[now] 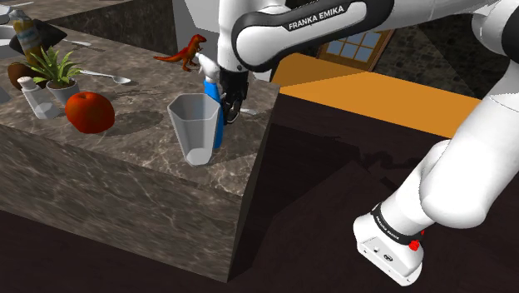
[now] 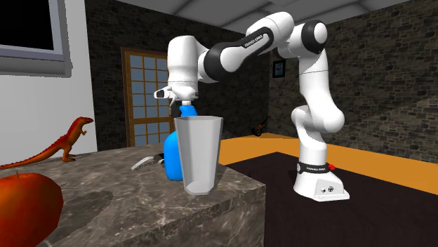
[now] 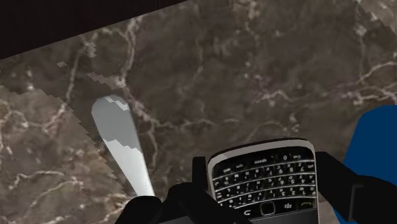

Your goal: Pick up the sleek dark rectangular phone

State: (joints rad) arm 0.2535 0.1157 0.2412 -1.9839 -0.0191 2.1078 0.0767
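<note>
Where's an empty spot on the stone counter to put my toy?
Bare stone lies between the apple and the clear cup, running down to the near edge of the counter. It is crowded by the blue bottle, where the claw clasps the phone, and around the plant and shaker.

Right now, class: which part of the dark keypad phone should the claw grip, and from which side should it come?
Grip the phone across its two long straight edges, coming down onto its keypad face. It is a flat slab with parallel sides; the claw seems to clasp it so.
</note>
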